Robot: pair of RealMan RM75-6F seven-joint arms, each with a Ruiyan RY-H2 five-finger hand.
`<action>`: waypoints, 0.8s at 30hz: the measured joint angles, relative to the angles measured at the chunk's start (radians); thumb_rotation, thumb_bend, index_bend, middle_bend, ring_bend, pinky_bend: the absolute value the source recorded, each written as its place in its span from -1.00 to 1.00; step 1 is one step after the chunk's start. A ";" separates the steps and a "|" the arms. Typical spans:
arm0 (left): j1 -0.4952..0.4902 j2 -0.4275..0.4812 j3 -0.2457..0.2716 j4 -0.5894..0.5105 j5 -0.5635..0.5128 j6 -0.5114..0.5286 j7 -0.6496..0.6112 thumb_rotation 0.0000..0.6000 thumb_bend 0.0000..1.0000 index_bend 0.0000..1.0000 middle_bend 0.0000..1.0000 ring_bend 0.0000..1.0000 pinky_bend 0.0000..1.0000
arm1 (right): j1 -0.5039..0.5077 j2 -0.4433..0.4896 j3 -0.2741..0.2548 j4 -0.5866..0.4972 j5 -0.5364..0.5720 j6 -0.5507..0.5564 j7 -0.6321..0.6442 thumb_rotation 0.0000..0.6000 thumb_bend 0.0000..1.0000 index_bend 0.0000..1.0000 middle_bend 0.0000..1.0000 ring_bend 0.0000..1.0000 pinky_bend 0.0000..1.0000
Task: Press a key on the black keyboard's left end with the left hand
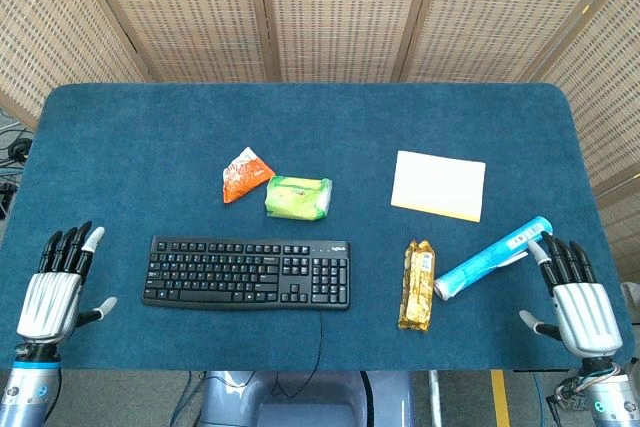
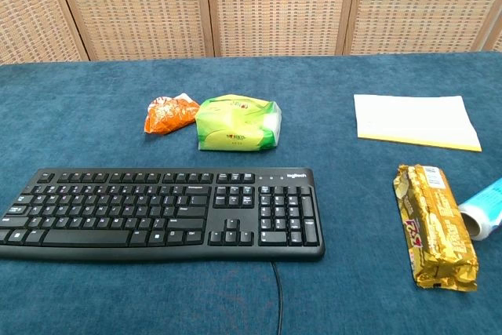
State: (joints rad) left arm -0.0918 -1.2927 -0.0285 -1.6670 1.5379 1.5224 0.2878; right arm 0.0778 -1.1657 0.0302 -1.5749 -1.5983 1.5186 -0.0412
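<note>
Both hands are sitting at the near edge of the bench [image 1: 120,117] — left hand [image 1: 52,297] released, fingers spread, just left of the keyboard [image 1: 248,272]; right hand [image 1: 578,309] likewise holding nothing, beside a blue tube [image 1: 492,259]. Nothing is touching the keys, so the reach is not yet begun. Next, I judge, the left hand is needing to swing right and lower one fingertip onto the keyboard's left end — snacks and paper lying farther back.
</note>
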 measured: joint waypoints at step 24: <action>0.000 0.002 0.001 -0.007 0.001 -0.002 0.002 1.00 -0.78 -1.00 -1.00 -1.00 -1.00 | 0.000 -0.002 0.000 0.003 0.001 0.000 0.001 1.00 -1.00 -1.00 -1.00 -1.00 -1.00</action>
State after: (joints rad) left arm -0.0919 -1.2911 -0.0274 -1.6736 1.5391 1.5200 0.2897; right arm 0.0780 -1.1675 0.0306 -1.5715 -1.5974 1.5189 -0.0399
